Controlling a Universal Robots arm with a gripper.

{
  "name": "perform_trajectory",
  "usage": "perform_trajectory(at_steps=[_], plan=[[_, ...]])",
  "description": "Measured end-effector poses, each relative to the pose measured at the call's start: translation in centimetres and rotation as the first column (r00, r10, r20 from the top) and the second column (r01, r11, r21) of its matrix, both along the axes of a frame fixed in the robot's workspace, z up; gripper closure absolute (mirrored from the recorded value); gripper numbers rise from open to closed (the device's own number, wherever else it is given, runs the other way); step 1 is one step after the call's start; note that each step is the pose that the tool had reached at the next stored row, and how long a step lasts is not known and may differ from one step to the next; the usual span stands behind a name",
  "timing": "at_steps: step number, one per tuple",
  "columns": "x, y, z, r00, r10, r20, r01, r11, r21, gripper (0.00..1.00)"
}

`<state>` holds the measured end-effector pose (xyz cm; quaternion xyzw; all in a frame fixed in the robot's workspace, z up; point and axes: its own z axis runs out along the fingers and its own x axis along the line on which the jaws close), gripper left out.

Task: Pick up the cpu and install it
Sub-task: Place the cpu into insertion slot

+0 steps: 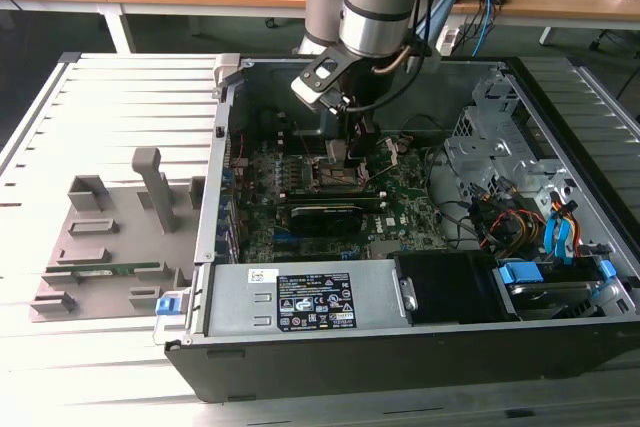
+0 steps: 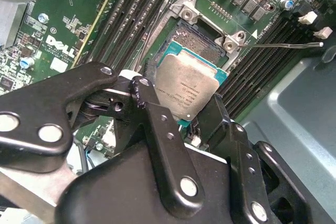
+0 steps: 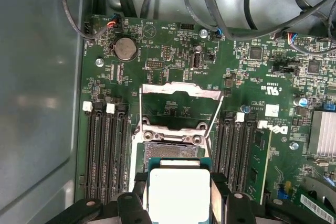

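**Exterior view.** We see the arm point(image 1: 378, 7) reaching down into an open case point(image 1: 400, 362) that lies on a ribbed metal table point(image 1: 130, 87). Its gripper point(image 1: 345, 152) hangs over the middle of the green board point(image 1: 405, 209). A silvery box point(image 1: 300, 302) runs along the case's near edge. A grey moulded tray point(image 1: 100, 247) sits on the table just beside the case, at the exterior view's left.

**Second wrist view.** Two black, bolted fingers point(image 2: 157, 124) are clenched on opposite edges of the cpu point(image 2: 188, 85). It is a thin, flat square with a dull silvery top plate and a green rim. We find it over the near edge of the open socket point(image 2: 202, 45), a dark square in a metal frame. Whether chip and socket touch, we cannot tell. A thin wire lever point(image 2: 283, 45) juts out past the socket's corner.

**First wrist view.** The cpu point(image 3: 178, 195) shows bright white with glare in the same grasp. Just beyond it the socket point(image 3: 170, 148) lies bare, with its metal plate point(image 3: 181, 90) swung up. Long black slots point(image 3: 105, 145) flank the socket on both sides. Near the board's far edge sit a round coin cell point(image 3: 125, 49) and loops of black cable point(image 3: 220, 3).
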<state>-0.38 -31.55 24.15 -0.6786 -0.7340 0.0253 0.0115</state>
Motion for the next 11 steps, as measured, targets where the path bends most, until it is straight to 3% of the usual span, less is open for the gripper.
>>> perform_trajectory(at_steps=[5,6,7,11], plan=[[-0.03,0.25,-0.73,1.0000,0.000,0.0000,0.000,1.0000,-0.0002,0.45],[-0.04,0.26,-0.94,1.0000,0.000,0.0000,0.000,1.0000,-0.0029,0.45],[-0.05,0.25,-1.12,1.0000,0.000,-0.0001,0.000,0.9999,-0.0132,0.45],[-0.33,0.26,-1.46,1.0000,0.000,0.0001,0.000,0.9997,-0.0251,0.45]])
